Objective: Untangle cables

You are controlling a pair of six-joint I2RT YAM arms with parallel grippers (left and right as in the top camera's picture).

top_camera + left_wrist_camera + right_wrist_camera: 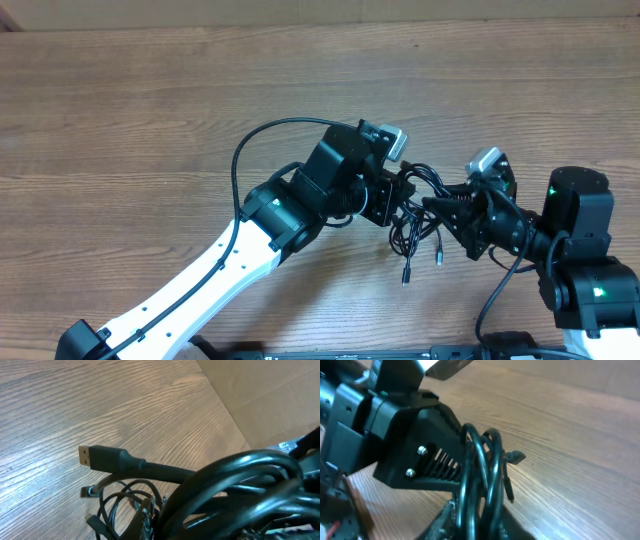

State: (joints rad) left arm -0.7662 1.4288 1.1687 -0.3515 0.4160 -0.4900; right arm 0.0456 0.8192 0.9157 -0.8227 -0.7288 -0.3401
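Observation:
The cables [416,228] are a knot of thin black cords held above the wooden table between my two grippers. My left gripper [399,203] is shut on the knot from the left. My right gripper [433,206] is closing on it from the right. Two plug ends [407,274] hang down from the knot. In the left wrist view the thick bundle of cables [240,485] fills the lower right beside my finger [151,516], and a gold-tipped plug [88,456] sticks out to the left. In the right wrist view my fingers [472,521] are closing on upright cable loops [481,467].
The wooden table [150,120] spreads left and behind the arms. A beige board [300,10] runs along the far edge and shows in the left wrist view [265,390]. The left gripper's black body [405,445] sits close in front of my right gripper.

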